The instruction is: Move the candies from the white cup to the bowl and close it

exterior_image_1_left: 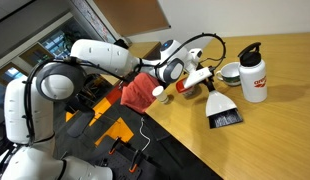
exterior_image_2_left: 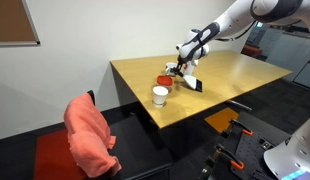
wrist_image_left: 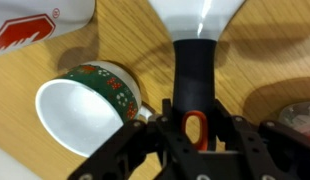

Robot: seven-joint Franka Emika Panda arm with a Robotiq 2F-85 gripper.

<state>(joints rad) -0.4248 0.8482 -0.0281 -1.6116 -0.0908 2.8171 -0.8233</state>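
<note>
**Exterior view, arm side.** The gripper (exterior_image_1_left: 187, 84) hangs low over the counter (exterior_image_1_left: 285, 140). A green-patterned mug (exterior_image_1_left: 230, 72) and the white bottle (exterior_image_1_left: 253, 76) stand at its 3 o'clock. It holds a white-and-black scoop (exterior_image_1_left: 221, 106), which points to 5 o'clock. Hazard: the green-patterned mug is near, so a release made too far over could put the load in it.

**Exterior view, across the room.** The white cup (exterior_image_2_left: 160, 95) stands upright near the counter edge, at 7 o'clock of the gripper (exterior_image_2_left: 184, 65) and apart from it. The cup is short, plain and open-topped (its contents cannot be made out). A clear tub with a red lid stands between cup and gripper. Hazard: a low pass toward the cup could shove the tub or tip the cup.

**Wrist view.** The jaws stand narrow around the scoop's handle, which looks like a firm grip. The bowl (wrist_image_left: 270, 98) sits at 3 o'clock, and only an arc of its brown-tan rim shows. It is beside the jaws, not under them. The scoop's black handle runs off at 12 o'clock, and the green-patterned mug lies at 9 o'clock. Hazards:
- Opening here drops the scoop on bare wood.
- Descending here risks pressing the scoop into the counter.
</note>
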